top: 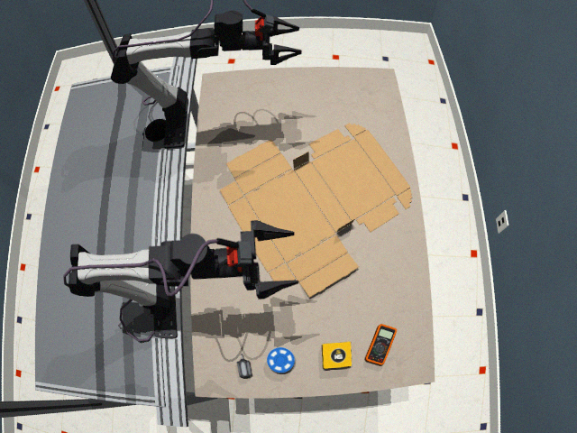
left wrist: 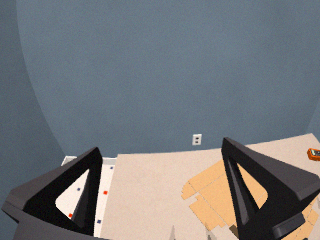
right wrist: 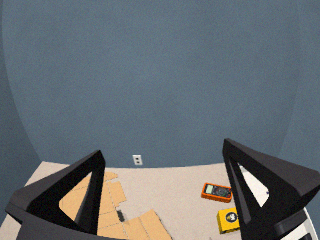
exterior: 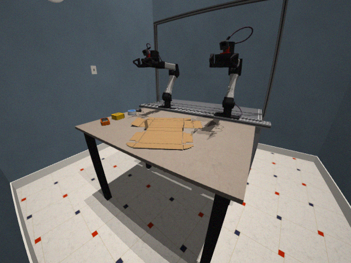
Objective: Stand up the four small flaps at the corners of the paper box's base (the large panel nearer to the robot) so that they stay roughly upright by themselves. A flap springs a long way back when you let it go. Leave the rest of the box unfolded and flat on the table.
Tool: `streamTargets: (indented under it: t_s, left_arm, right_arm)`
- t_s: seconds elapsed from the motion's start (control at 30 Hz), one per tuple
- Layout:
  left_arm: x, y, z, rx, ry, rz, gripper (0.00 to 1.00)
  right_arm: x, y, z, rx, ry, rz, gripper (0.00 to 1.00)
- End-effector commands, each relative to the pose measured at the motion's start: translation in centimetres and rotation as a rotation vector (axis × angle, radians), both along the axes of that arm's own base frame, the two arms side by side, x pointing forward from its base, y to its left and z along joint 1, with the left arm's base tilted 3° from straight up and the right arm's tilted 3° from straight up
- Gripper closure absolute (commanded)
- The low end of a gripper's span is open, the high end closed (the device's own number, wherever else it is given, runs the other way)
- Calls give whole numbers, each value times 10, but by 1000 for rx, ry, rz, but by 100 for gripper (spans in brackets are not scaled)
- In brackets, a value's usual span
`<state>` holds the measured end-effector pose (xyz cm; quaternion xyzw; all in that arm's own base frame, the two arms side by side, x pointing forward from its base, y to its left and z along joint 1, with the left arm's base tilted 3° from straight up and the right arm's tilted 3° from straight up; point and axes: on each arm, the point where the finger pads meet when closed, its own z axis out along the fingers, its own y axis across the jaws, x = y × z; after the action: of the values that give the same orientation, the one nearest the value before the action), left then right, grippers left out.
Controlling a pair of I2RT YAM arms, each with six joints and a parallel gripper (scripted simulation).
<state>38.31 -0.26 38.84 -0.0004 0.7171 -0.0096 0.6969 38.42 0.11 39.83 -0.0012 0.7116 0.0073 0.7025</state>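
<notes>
The cardboard box (top: 288,200) (exterior: 165,123) lies unfolded on the table. At the base's far corners, one small flap (top: 300,161) (left wrist: 233,230) and the other (top: 345,227) (right wrist: 120,215) stand roughly upright, showing dark faces. At its robot-side corners, one small flap (top: 228,193) and the other (top: 278,273) lie flat or nearly flat. My left gripper (top: 299,40) (exterior: 223,60) (left wrist: 159,150) is open and empty, high above the table beyond the box's left side. My right gripper (top: 295,257) (right wrist: 161,152) is open and empty, high above the base's right robot-side corner.
The lid panel (top: 356,172) (exterior: 161,137) lies flat on the far side. A multimeter (top: 380,345) (exterior: 105,121) (right wrist: 216,192), a yellow box (top: 330,355) (exterior: 118,115), a blue disc (top: 280,360) (exterior: 131,112) and a small grey object (top: 243,368) stand along the table's right side.
</notes>
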Motion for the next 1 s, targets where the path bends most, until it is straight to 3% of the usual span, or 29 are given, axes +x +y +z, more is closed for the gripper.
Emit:
streamTargets:
  t_s: [0.0,0.53,0.57,0.97]
  left_arm:
    - [-2,-1,7,-2,-19,-3,0]
    - [-2,-1,7,-2,-19,-3,0]
    - [-10,-6,13,-21,-2,6,24]
    - [-44,-61,-70,-150,475,100,24]
  right_arm:
    - [-2,-2,8,-1,-21,-5,0]
    - [-2,-2,8,-1,-21,-5,0]
    - [-4,0,8,-15,5,11,24]
    - [-8,23,-96,-93,472,164,24]
